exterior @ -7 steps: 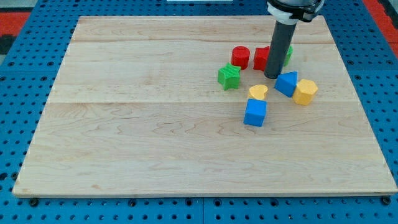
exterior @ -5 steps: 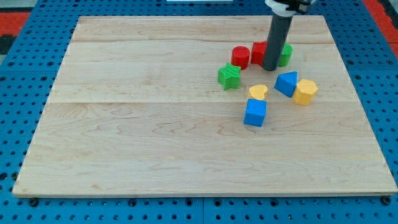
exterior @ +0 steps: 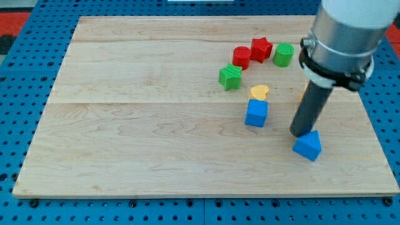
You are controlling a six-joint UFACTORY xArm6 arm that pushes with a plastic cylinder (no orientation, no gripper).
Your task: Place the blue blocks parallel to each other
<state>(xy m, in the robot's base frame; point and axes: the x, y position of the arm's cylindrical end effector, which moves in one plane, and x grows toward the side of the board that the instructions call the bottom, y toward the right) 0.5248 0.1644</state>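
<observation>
A blue cube [exterior: 256,113] sits right of the board's middle, just below a yellow heart block [exterior: 260,92]. A blue triangular block [exterior: 307,145] lies lower and to the right of it, near the view's bottom right. My tip [exterior: 299,134] touches the upper left edge of the blue triangular block. The arm's grey body [exterior: 344,37] fills the view's top right and hides most of a yellow block [exterior: 304,92] behind the rod.
A red cylinder [exterior: 242,57], a red star [exterior: 260,49] and a green cylinder [exterior: 283,54] stand in a row near the top. A green star [exterior: 230,76] lies below them. The wooden board [exterior: 125,125] rests on a blue pegboard.
My tip moved from beside the red star down to the view's lower right. The blue triangular block went from next to the yellow block down toward the bottom right.
</observation>
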